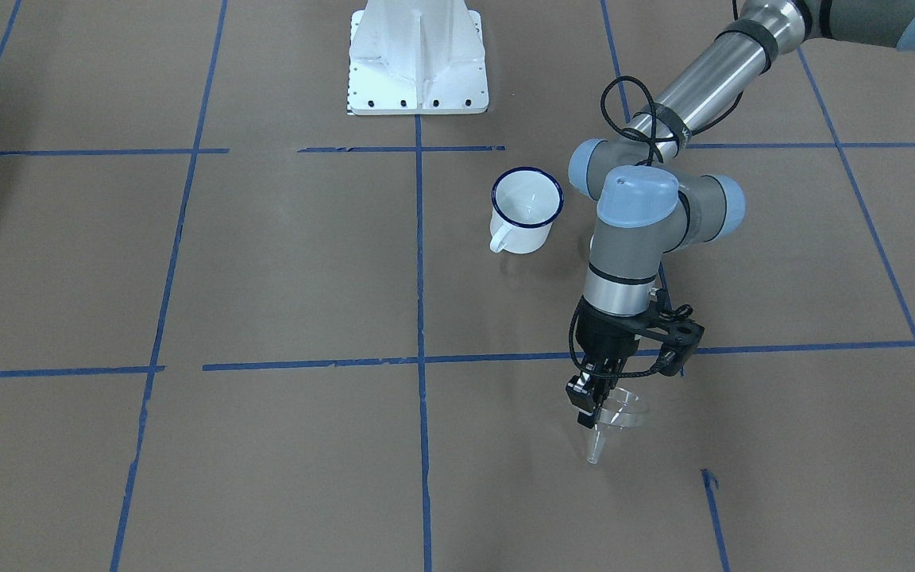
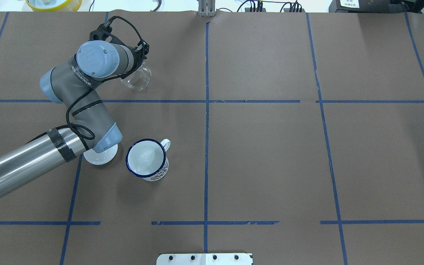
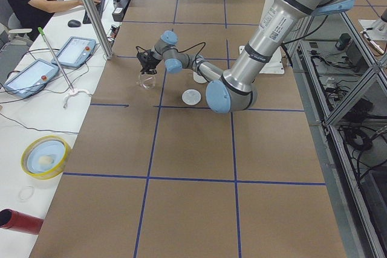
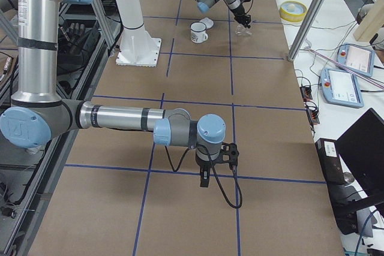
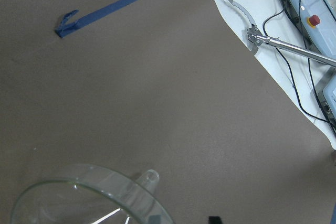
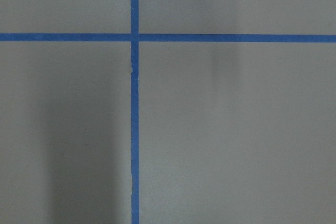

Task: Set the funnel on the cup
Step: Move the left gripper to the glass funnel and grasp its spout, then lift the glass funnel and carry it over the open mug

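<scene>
The clear funnel (image 1: pixel 623 411) hangs stem down, just above the brown table, pinched by its rim in my left gripper (image 1: pixel 589 403). It also shows in the overhead view (image 2: pixel 137 78), and its rim fills the lower left of the left wrist view (image 5: pixel 89 198). The white cup (image 1: pixel 526 208) with a dark blue rim stands upright and empty, handle out to one side, well apart from the funnel; it also shows in the overhead view (image 2: pixel 147 159). My right gripper (image 4: pixel 204 179) hovers over tape lines far from both; it is wide open.
A round white lid (image 2: pixel 101 156) lies beside the cup, partly under my left arm's elbow. The white robot base (image 1: pixel 418 59) stands behind the cup. The table's far edge with teach pendants (image 5: pixel 310 9) and cables is close to the funnel.
</scene>
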You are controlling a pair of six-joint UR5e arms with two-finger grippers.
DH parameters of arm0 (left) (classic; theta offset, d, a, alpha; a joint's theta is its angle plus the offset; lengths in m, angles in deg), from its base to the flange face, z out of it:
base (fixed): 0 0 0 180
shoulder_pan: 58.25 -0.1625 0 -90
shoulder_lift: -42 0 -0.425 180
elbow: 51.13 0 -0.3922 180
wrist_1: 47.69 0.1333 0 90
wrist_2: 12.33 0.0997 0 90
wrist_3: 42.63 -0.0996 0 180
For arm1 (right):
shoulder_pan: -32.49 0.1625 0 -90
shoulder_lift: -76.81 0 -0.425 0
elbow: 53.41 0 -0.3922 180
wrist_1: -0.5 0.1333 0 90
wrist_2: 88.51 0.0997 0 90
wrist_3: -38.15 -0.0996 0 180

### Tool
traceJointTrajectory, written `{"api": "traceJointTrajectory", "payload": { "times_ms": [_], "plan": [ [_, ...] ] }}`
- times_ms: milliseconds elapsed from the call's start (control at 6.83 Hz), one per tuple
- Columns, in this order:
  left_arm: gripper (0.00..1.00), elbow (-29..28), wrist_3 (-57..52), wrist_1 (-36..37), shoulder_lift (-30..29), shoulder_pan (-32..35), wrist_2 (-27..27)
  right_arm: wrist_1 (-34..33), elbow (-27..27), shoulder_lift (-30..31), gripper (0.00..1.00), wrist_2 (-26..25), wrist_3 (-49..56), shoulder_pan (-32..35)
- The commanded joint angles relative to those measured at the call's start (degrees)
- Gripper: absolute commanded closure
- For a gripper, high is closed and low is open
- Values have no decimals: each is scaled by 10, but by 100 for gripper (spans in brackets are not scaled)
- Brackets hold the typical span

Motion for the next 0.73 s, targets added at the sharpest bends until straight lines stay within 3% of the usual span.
{"api": "traceJointTrajectory", "payload": {
  "times_ms": [0, 146, 293, 585],
  "plan": [
    [100, 49, -9, 9, 3, 31, -61, 0, 0, 0, 0, 0, 0, 0],
    [100, 102, -11, 39, 18, 67, -141, 0, 0, 0, 0, 0, 0, 0],
    [100, 204, -63, 137, 39, 77, -197, 0, 0, 0, 0, 0, 0, 0],
    [100, 402, -177, 427, 34, 81, -236, 0, 0, 0, 0, 0, 0, 0]
  ]
}}
